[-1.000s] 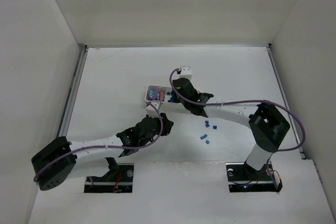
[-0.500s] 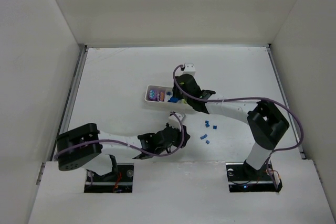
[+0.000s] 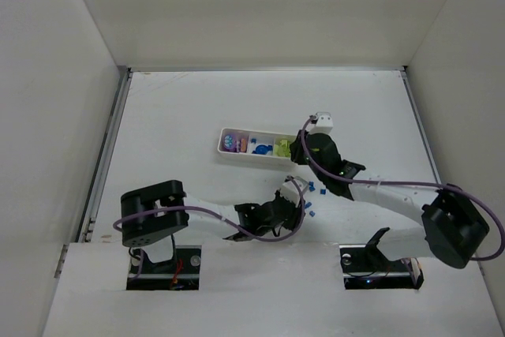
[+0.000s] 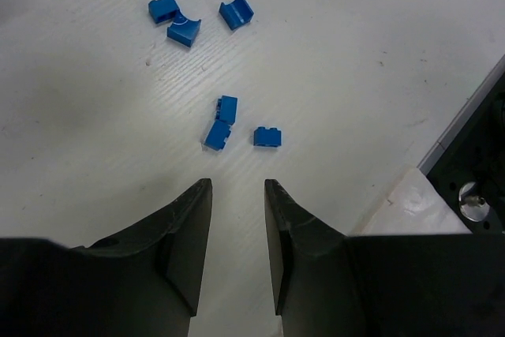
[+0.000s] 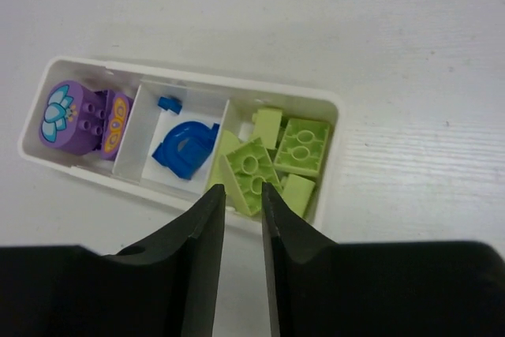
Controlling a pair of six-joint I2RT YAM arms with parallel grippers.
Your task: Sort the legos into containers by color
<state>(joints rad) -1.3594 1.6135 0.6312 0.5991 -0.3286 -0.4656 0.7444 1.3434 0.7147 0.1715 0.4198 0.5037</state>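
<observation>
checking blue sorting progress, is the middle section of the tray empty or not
Not empty. The middle section holds a curved blue piece and a tiny blue brick.

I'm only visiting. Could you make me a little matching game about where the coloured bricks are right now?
Things:
1. purple lego
2. blue curved lego
3. yellow-green legos
4. loose small blue legos

Places:
A. on the bare table
B. right end compartment of the tray
C. left end compartment of the tray
D. middle compartment of the tray

Pairs: 1-C, 2-D, 3-B, 4-A
</observation>
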